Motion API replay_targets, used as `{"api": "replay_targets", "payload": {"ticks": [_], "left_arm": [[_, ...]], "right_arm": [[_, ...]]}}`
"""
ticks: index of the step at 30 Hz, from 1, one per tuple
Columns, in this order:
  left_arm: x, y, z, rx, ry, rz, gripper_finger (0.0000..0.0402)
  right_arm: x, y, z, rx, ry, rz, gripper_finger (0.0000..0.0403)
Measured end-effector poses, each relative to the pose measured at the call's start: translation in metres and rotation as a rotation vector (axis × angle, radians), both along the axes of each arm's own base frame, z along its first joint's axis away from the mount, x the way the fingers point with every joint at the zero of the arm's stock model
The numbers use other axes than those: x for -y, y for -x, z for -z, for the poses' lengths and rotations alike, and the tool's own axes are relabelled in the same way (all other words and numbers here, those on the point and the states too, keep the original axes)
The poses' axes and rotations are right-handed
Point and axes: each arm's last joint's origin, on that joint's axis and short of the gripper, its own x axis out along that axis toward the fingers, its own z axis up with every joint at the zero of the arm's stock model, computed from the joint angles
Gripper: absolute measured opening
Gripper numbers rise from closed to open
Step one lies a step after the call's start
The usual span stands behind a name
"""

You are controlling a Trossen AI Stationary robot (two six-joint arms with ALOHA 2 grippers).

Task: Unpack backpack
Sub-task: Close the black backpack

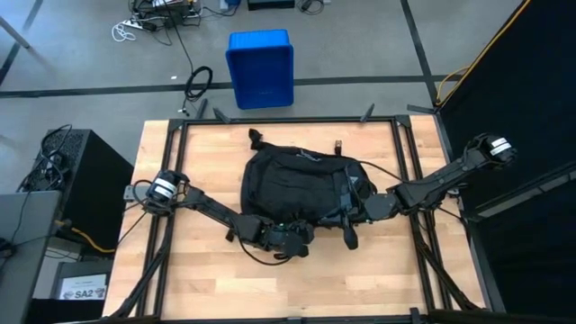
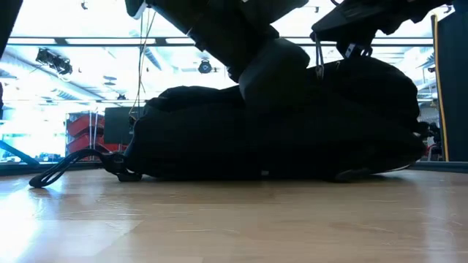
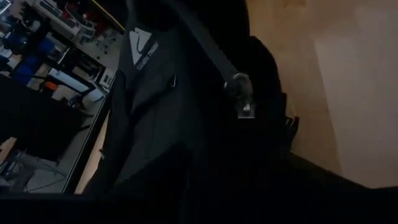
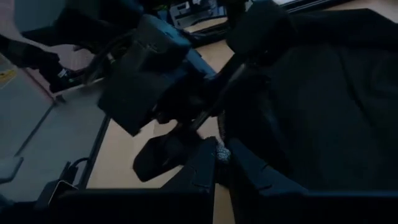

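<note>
Large black backpack (image 1: 292,184) lying flat near the middle of the wooden tabletop (image 1: 207,279), slightly toward the far edge, top loop pointing to the far-left corner and straps trailing off its near and right sides. Seen level across the table, a broad dark mound (image 2: 278,131) resting directly on the wood, one strap loop (image 2: 62,169) curling out along the surface at its end. Left gripper (image 1: 290,238) lowered at the near edge of the backpack, arm reaching in from the left edge of the tabletop; fingers parted, faint against black fabric, so impossible to say whether pinching anything. From that wrist: dark fabric panel with a pale triangular logo (image 3: 142,48), a strap running down it, and a small clear zipper pull (image 3: 241,98) hanging free against the cloth. Right gripper (image 1: 358,209) pressed to the right side of the backpack, arm stretched in from the far-right corner; fingers (image 4: 249,168) drawn together, a small pale cord end (image 4: 221,154) showing right at their tips, grip on it not certain. Blue plastic bin (image 1: 260,68) on the floor beyond the far edge of the table.
</note>
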Motion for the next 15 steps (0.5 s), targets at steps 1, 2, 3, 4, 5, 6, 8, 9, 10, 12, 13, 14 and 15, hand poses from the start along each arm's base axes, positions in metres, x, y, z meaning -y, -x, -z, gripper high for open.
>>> {"api": "replay_targets", "payload": {"ticks": [1, 2, 3, 4, 5, 6, 8, 9, 10, 12, 13, 14, 15], "left_arm": [[0.000, 0.000, 0.000, -0.001, 0.000, 0.001, 0.0127], [0.000, 0.000, 0.000, -0.003, 0.000, 0.002, 0.0094], [0.000, 0.000, 0.000, -0.007, -0.001, 0.003, 0.0056], [0.000, 0.000, 0.001, -0.006, 0.002, 0.000, 0.0029], [0.000, 0.001, 0.001, -0.004, 0.007, -0.002, 0.0017], [0.000, 0.001, 0.001, -0.011, 0.004, -0.001, 0.0011], [0.002, 0.004, 0.004, -0.044, -0.009, -0.002, 0.0005], [0.004, 0.007, 0.006, -0.067, -0.022, -0.009, 0.0004], [0.006, 0.010, 0.008, -0.089, -0.030, -0.022, 0.0004], [0.009, 0.016, 0.008, -0.120, -0.030, -0.047, 0.0003], [0.011, 0.019, 0.008, -0.128, -0.020, -0.056, 0.0002], [0.012, 0.022, 0.009, -0.133, -0.011, -0.068, 0.0002], [0.014, 0.024, 0.008, -0.137, -0.005, -0.080, 0.0002]], "right_arm": [[-0.001, 0.000, 0.000, 0.000, 0.000, -0.005, 0.0000], [-0.001, 0.001, 0.000, -0.001, 0.002, -0.008, 0.0000], [-0.002, 0.001, 0.000, -0.003, 0.005, -0.012, 0.0000], [-0.002, 0.001, 0.001, -0.007, 0.006, -0.016, 0.0000], [-0.003, 0.002, 0.001, -0.011, 0.007, -0.019, 0.0000], [-0.003, 0.002, 0.001, -0.017, 0.009, -0.024, 0.0000], [-0.005, 0.004, 0.003, -0.042, 0.006, -0.046, 0.0000], [-0.006, 0.005, 0.004, -0.059, 0.004, -0.054, 0.0000], [-0.007, 0.008, 0.005, -0.081, 0.001, -0.060, 0.0000], [-0.007, 0.013, 0.008, -0.139, -0.013, -0.057, 0.0000], [-0.007, 0.016, 0.011, -0.175, -0.027, -0.046, 0.0000], [-0.007, 0.019, 0.014, -0.215, -0.042, -0.030, 0.0000], [-0.007, 0.021, 0.017, -0.255, -0.050, -0.010, 0.0000]]}}
